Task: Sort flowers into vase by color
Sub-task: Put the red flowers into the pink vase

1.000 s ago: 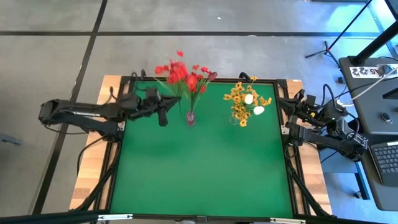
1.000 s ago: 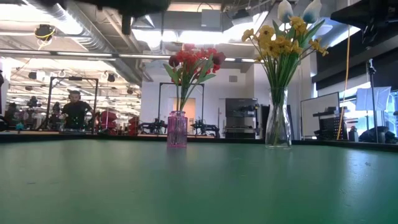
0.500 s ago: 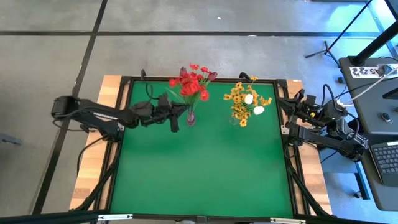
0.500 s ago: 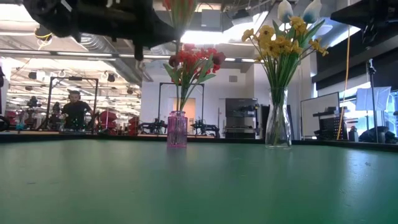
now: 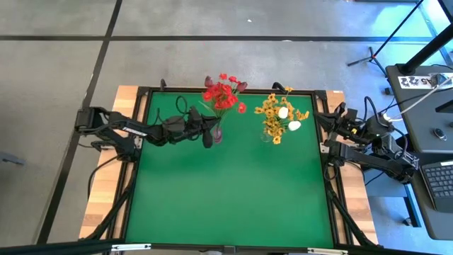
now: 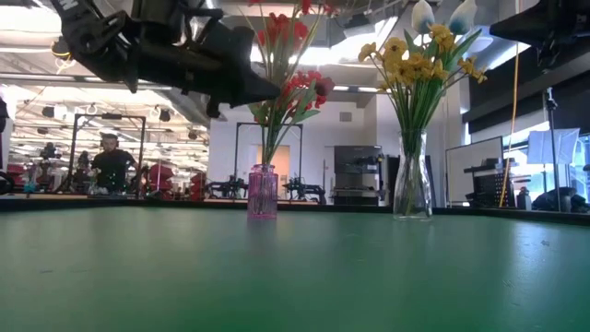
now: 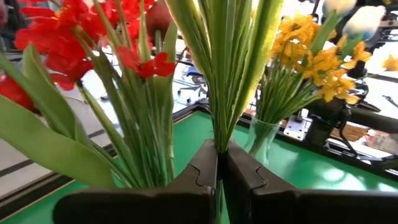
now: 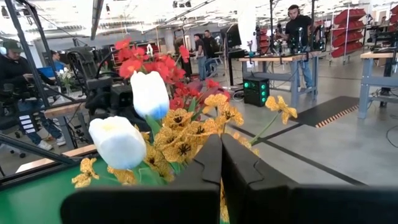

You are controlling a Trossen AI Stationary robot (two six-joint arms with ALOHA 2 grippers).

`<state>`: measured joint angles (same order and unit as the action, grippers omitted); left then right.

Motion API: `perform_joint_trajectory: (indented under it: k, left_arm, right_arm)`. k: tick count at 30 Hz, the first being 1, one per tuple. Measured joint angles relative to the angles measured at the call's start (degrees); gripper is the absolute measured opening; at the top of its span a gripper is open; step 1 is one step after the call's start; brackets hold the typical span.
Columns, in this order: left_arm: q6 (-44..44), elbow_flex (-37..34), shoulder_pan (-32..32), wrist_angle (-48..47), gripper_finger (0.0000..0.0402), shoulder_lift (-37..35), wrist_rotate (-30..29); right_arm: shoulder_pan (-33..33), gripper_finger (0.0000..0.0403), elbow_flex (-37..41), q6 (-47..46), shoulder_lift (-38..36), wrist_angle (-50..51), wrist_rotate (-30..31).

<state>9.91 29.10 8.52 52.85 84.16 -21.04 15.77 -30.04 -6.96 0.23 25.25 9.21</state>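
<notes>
The left claw [image 5: 206,132] is clamped on a red spray's stems [image 7: 221,74], directly above the pink vase [image 6: 263,192] at the counter's [image 5: 226,191] far side. The right claw [image 8: 220,180] rests closed and empty at the right edge, near the yellow bouquet [image 5: 277,117].

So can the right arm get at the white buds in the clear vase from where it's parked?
Probably yes. The right gripper waits at the table's right edge, and the white buds stand at the near side of the yellow bunch in the clear vase, with nothing between them.
</notes>
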Motion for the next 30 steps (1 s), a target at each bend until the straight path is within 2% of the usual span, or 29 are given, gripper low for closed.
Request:
perform_joint_trajectory:
  k: [15,30]
  left_arm:
    - [-3.0,0.0,0.1,5.3,0.0003,0.5,-0.5]
    - [-2.8,0.1,0.1,-1.8,0.0003,0.5,-2.1]
  right_arm:
    - [0.0,0.0000,0.0,0.0,0.0,0.5,-0.9]
    - [0.0,0.0000,0.0,0.0,0.0,0.7,-0.9]
